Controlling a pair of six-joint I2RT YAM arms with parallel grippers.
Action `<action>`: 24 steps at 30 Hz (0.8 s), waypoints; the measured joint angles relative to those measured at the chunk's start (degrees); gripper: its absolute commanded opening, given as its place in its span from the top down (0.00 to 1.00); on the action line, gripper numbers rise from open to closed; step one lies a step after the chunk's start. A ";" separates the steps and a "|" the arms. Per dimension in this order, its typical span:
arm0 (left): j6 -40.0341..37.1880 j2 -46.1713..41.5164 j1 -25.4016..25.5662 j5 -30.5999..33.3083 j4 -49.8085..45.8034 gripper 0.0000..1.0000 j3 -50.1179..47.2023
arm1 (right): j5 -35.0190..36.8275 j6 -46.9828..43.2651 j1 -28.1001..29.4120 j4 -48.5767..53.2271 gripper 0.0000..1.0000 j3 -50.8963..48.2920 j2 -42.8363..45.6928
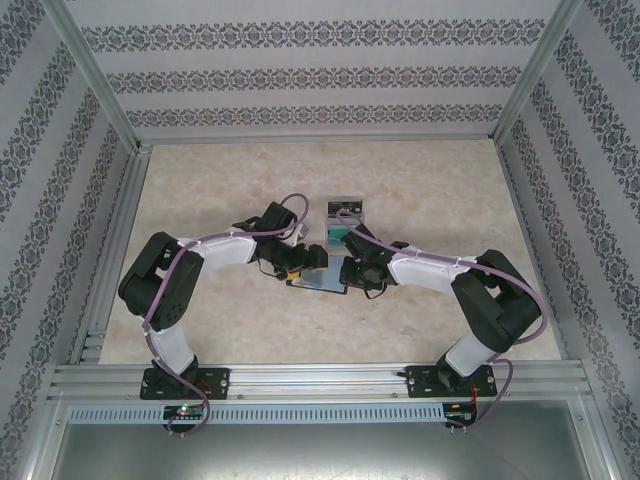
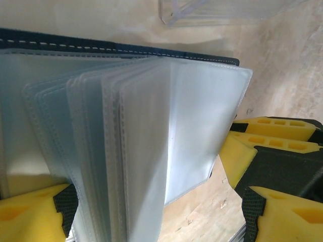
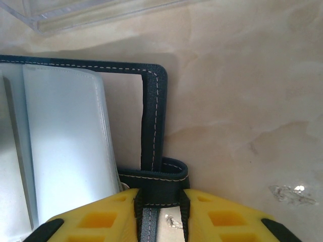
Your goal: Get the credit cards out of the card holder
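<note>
Yellow fingertips (image 3: 96,222) of the right gripper (image 3: 160,200) sit narrow at the bottom of the right wrist view, pinching the dark stitched clasp tab of the card holder (image 3: 154,116), which lies open at the middle of the beige table (image 1: 220,190) between the two arms. Over it the left gripper (image 2: 151,217) stands wide, a finger on either side of the holder's fanned clear sleeves (image 2: 136,151), one finger apart from them. Just beyond the holder sits a clear tray (image 1: 346,208), with what looks like a teal card (image 1: 337,232) at its near edge.
</note>
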State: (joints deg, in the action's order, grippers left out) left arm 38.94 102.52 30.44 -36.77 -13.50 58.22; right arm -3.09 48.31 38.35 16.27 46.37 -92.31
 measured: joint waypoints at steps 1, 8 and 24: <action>-0.04 0.00 0.00 0.28 -0.24 0.13 0.13 | 0.00 0.00 0.00 0.00 0.70 0.00 0.02; -1.66 -0.31 0.00 5.55 -4.13 0.14 2.56 | 0.00 0.00 0.00 0.00 0.70 0.00 0.00; -1.90 -1.44 0.00 7.85 -5.79 0.18 3.96 | 0.00 0.00 0.00 -0.04 0.70 -0.04 0.02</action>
State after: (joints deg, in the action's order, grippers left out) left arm 37.04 101.08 30.44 -28.93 -19.29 62.17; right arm -3.09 48.31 38.35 16.23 46.33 -92.29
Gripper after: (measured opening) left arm 0.825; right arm 0.300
